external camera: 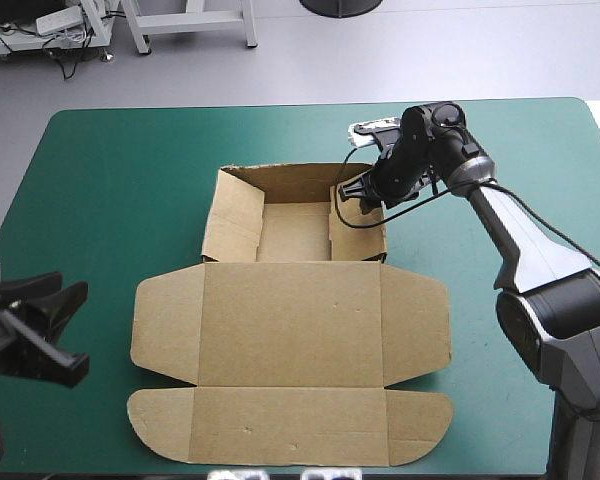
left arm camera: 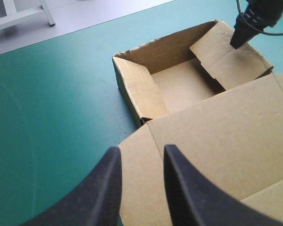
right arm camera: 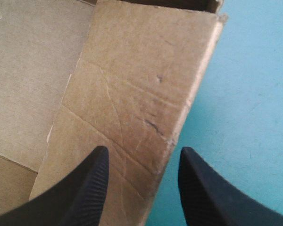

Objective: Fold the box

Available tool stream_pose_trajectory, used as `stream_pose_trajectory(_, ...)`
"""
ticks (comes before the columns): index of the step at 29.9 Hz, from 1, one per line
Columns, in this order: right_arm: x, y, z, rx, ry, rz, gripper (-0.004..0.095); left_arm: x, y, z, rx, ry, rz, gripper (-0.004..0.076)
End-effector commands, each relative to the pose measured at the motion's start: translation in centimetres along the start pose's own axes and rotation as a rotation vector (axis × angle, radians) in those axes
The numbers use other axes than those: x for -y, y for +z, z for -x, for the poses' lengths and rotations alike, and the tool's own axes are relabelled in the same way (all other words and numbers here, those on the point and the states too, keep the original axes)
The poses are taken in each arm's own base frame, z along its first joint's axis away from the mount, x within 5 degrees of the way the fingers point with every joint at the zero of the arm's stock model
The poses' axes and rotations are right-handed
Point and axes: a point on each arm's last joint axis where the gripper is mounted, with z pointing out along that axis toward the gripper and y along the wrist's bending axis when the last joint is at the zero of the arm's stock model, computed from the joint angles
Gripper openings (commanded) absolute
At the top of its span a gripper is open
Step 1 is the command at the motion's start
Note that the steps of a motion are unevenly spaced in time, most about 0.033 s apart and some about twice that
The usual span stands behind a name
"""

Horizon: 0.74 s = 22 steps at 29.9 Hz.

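The table's teal-green cover fills most of the high view. At its centre lies the brown cardboard box, cut from one sheet and half built. Its tray stands in the upper middle of the frame with walls raised (the two side walls lean inward). The broad lid lies flat toward the bottom edge, its side flaps and rounded front flap spread out.

The right gripper, reaching in from the frame's right, is down at the tray's right wall. Its black fingers are apart, astride the wall's top edge, one over the board and one over the cover.

The left gripper sits at the lower left of the frame, off the box. Its fingers are parted and hold nothing, pointing toward the lid's left flap.
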Motion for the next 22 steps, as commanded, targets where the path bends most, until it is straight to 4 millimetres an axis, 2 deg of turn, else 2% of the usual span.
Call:
stream_pose_trajectory(1,-0.5,-1.6,0.3,0.044,0.002,0.043,0.0408,0.6,-1.7,-1.9,0.084,0.014,0.004,0.0218)
stream_pose_trajectory(5,-0.4,0.4,0.6,0.023,0.025,0.063,0.0285,1.1,-2.8,-4.7,0.106,0.018,0.009,0.0218)
stream_pose_trajectory(9,-0.2,1.6,0.8,0.018,0.024,0.048,-0.0016,1.4,-2.8,-6.9,0.102,0.018,0.008,0.0218)
stream_pose_trajectory(16,0.7,1.3,1.1,0.044,0.015,-0.046,-0.0009,1.6,-2.1,-8.7,0.075,0.013,0.002,0.0218)
stream_pose_trajectory(19,2.3,1.1,0.9,0.016,0.033,-0.165,-0.0016,1.6,-2.2,-8.6,0.080,0.013,0.003,0.0216)
stream_pose_trajectory(22,4.8,0.6,0.7,-0.005,0.064,-0.271,-0.0017,1.7,-2.2,-8.6,0.083,0.008,-0.011,0.0216)
